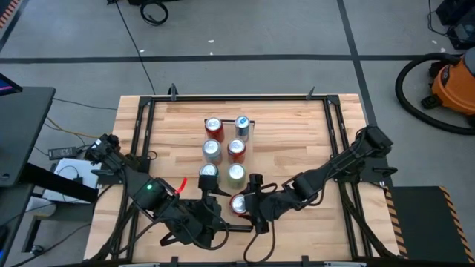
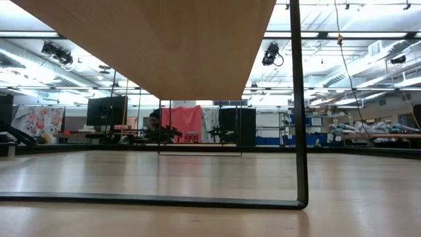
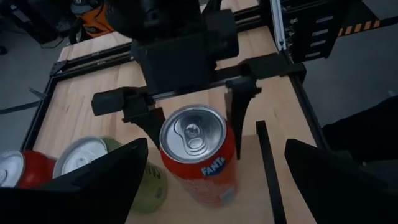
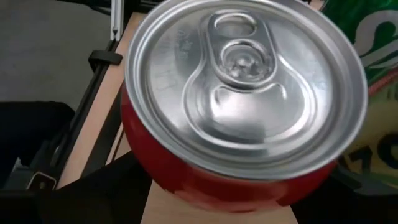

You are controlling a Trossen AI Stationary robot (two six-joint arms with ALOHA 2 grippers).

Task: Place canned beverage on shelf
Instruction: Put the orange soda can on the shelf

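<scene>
An orange Fanta can (image 3: pixel 200 158) stands upright at the near end of the light-wood shelf (image 3: pixel 249 186), beside the shelf's dark end strip (image 3: pixel 267 168). In the high view this can (image 1: pixel 239 204) sits below two columns of several cans (image 1: pixel 224 150). My right gripper (image 1: pixel 245 204) is shut on the orange can, which fills the right wrist view (image 4: pixel 239 93). My left gripper (image 1: pixel 210 222) is open and empty near the table's near edge, and its fingers (image 3: pixel 99 180) stand wide apart short of the can. The low view shows the shelf's underside (image 2: pixel 164 46). My right gripper pinches the orange can's upper side wall (image 3: pixel 231 134) between its two fingers (image 3: pixel 239 109), one on either side. The fingers come from the table's right, slanting down. The can is upright, and its base seems to rest on the shelf.
A green can (image 3: pixel 152 180) and a red can (image 3: pixel 18 171) stand close beside the orange one; the green can also shows in the right wrist view (image 4: pixel 367 37). A black metal frame (image 1: pixel 141 133) runs round the plank tabletop. The shelf stands on a black leg frame (image 2: pixel 301 131).
</scene>
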